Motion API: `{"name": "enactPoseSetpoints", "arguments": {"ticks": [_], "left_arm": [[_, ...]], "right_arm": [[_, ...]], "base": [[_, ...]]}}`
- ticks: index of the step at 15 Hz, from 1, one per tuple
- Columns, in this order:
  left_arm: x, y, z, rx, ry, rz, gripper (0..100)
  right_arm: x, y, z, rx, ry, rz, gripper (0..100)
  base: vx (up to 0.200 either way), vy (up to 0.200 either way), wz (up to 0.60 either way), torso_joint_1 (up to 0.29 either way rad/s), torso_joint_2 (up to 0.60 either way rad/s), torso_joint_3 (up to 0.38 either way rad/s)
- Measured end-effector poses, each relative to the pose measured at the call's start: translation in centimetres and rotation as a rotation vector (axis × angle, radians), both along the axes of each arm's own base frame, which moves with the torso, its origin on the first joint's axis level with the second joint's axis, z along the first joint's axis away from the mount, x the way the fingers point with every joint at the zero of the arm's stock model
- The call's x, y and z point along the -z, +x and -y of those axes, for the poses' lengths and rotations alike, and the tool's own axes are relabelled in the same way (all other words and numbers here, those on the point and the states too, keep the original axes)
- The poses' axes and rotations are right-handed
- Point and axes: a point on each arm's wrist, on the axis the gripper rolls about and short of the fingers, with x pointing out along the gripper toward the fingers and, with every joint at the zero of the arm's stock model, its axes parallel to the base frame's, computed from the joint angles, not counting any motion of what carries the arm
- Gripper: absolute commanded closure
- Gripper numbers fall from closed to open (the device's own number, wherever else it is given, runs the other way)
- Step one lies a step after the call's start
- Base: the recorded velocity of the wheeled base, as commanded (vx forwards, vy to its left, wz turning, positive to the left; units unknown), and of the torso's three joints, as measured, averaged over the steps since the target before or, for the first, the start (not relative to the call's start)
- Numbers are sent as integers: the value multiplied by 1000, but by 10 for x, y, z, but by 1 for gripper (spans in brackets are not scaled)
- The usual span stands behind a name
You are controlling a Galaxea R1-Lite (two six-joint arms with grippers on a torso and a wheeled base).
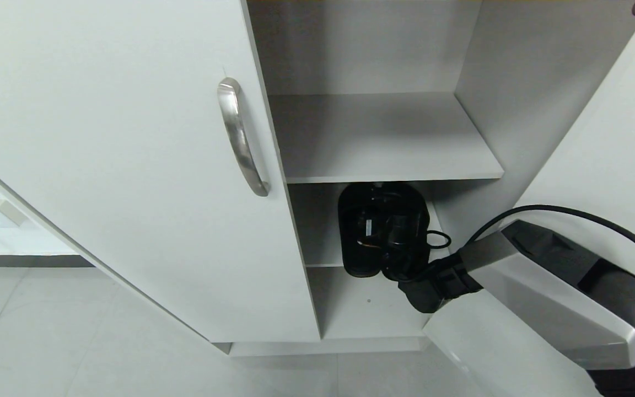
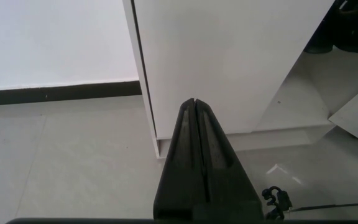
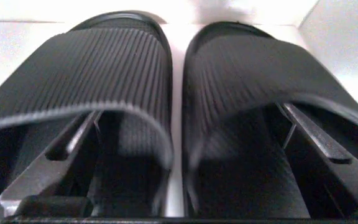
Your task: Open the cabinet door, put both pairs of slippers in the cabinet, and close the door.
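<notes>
A pair of black slippers [image 1: 381, 231] lies side by side on the cabinet's middle shelf [image 1: 320, 248], toes toward the back. My right gripper [image 1: 405, 264] reaches into them from the front. In the right wrist view it [image 3: 179, 149] stands open, with one metal finger [image 3: 48, 168] under the strap of the left slipper [image 3: 98, 81] and the other under the strap of the right slipper [image 3: 260, 81]. My left gripper [image 2: 194, 124] is shut on nothing, low over the floor in front of the closed left door [image 2: 222, 56].
The cabinet's left door [image 1: 130, 165], with a curved metal handle [image 1: 240, 138], is closed. Its right door [image 1: 615, 138] is swung open beside my right arm. The upper shelf [image 1: 378, 138] and bottom compartment [image 1: 361, 309] are bare. Grey tiled floor [image 1: 102, 353] lies in front.
</notes>
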Motion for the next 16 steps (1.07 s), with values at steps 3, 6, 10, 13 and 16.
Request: {"name": "enactPoseSetpoints", "arguments": {"ticks": [3,6,10,13,16], "left_arm": [[0,0,0,1,0,0,100],[0,0,0,1,1,0,100],[0,0,0,1,2,0,100],[0,0,0,1,2,0,100],[0,0,0,1,2,0,100]], "right_arm": [[1,-22,3,-11,5,8,0],[1,-53,8,-42,1,6,0],[-1,-111,8,-134,-10,-9,0],[-4,-134,10,-172,-13,-13,0],[-5,-137,14,-171,-17,-14,0]], "base": [[0,0,0,0,0,0],[0,0,0,0,0,0],[0,0,0,0,0,0],[-133,0,0,-2,3,2],[-200,0,0,1,1,-1]]}}
